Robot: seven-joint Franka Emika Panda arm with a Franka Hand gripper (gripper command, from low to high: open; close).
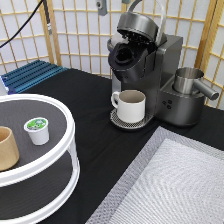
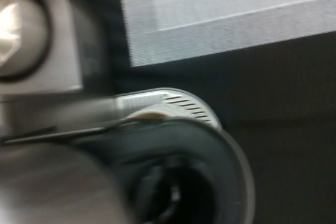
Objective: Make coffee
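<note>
The coffee pod (image 1: 37, 130), white with a green-and-white foil top, stands on the upper tier of a round white stand (image 1: 67, 142). The dark coffee machine (image 1: 150, 70) has its lid (image 1: 139, 24) raised, and its pod chamber (image 1: 125, 56) shows dark. In the wrist view I look down into that chamber (image 2: 176, 175), with the drip tray (image 2: 176, 102) beyond it. A cream-white mug (image 1: 130, 105) sits on the drip tray (image 1: 120, 121) under the spout. Only a small grey part of my gripper (image 1: 102, 6) shows at the exterior view's top edge, above the machine and far from the pod.
A tan handleless cup (image 1: 6, 148) stands beside the pod on the stand. A metal pitcher (image 1: 189, 80) sits at the machine's right. A grey mesh mat (image 1: 175, 185) covers the bottom right, a blue rack (image 1: 30, 75) lies at the left, and a paper screen closes the back.
</note>
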